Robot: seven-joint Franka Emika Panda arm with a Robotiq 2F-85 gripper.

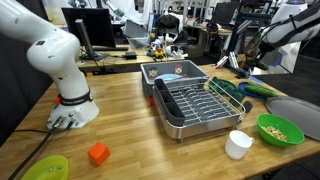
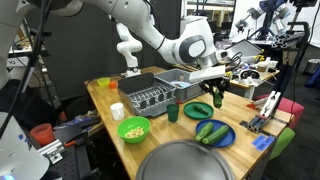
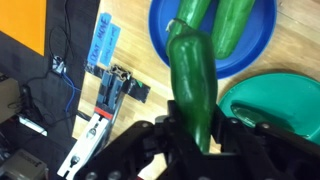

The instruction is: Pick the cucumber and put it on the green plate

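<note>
My gripper (image 3: 195, 140) is shut on the cucumber (image 3: 190, 85), a dark green, glossy vegetable that sticks out from between the fingers. In the wrist view its far end lies over the rim of a blue plate (image 3: 255, 55), and the green plate (image 3: 275, 110) is just to the right of the fingers. In an exterior view the gripper (image 2: 217, 92) holds the cucumber (image 2: 218, 100) in the air just beside the green plate (image 2: 199, 109). The blue plate (image 2: 213, 134) holds two other green vegetables.
A metal dish rack (image 1: 195, 100) stands mid-table with a grey bin (image 1: 170, 72) behind it. A green bowl (image 1: 280, 130), a white cup (image 1: 238, 144), a grey disc (image 1: 298, 115) and a red object (image 1: 98, 154) are on the table. Tools (image 3: 105, 105) lie near the table edge.
</note>
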